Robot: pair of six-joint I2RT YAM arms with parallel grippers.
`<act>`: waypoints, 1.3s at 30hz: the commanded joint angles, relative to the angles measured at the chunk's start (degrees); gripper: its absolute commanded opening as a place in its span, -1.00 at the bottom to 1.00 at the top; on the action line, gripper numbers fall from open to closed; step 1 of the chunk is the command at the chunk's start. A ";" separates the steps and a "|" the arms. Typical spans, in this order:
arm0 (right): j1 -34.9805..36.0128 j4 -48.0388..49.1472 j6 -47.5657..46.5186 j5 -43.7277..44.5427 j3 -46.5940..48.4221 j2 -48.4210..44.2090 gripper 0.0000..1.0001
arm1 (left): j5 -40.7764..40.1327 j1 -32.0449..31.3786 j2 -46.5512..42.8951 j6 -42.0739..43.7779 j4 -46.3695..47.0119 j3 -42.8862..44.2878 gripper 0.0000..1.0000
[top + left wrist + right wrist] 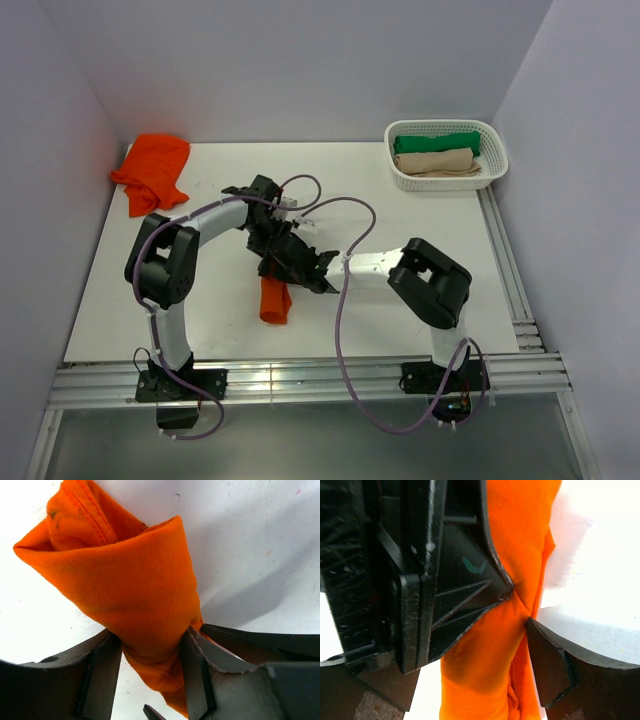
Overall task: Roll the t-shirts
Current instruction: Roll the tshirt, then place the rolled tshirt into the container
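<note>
Rolling step nearly complete: left tool [150,645] clamps the rolled orange t-shirt [125,590] between its fingers on the tabletop [400,230]; right tool [517,607], spread wide alongside, must clear before release.

The rolled soft cloth t-shirt [275,300] is bright orange, as is the crumpled cloth t-shirt [152,171]. The counter [420,230] is white. The white plastic mesh basket [446,180] holds green [436,142] and beige [437,164] rolls.
</note>
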 commanded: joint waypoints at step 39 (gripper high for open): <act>5.21 -23.76 10.47 12.22 7.86 5.82 -0.74 | 0.16 -0.35 2.51 0.87 -0.09 2.97 0.25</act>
